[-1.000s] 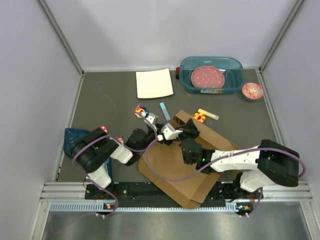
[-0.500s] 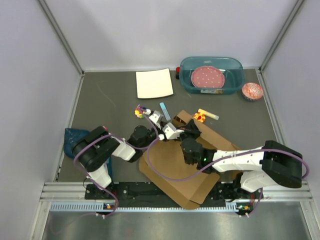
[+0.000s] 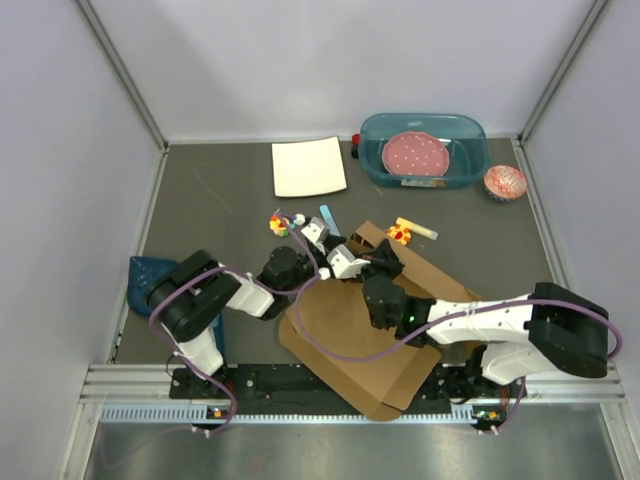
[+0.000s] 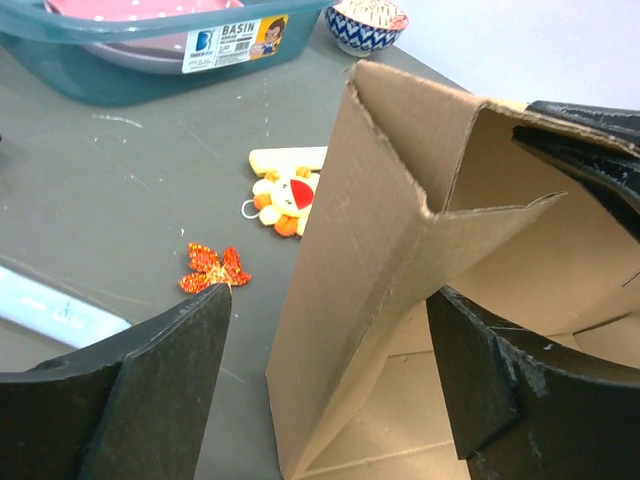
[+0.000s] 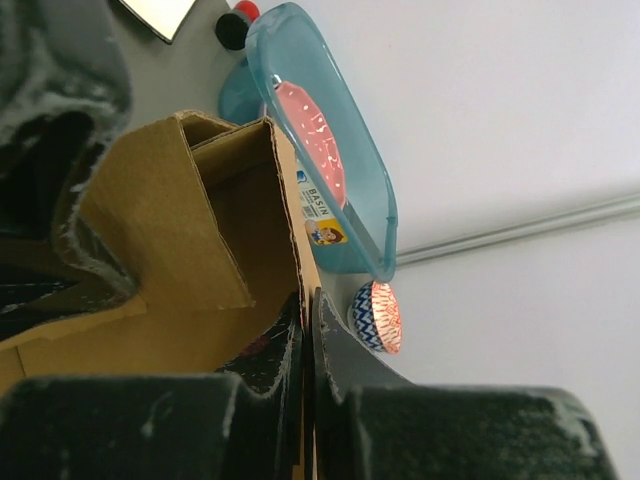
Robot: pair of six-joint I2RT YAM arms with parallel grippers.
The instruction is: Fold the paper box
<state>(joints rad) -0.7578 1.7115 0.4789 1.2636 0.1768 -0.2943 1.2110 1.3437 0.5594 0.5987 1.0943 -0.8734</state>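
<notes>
Straddling the paper box [image 4: 372, 240] flap, the left pincer [image 4: 325, 330] gapes; the right pincer [image 5: 308, 312] clamps it.

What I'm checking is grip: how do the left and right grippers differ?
The left gripper is open, straddling a raised flap of the paper box; the right gripper is shut on its edge. The left reaches over the table, the right across the box. Both meet at the far corner.
</notes>
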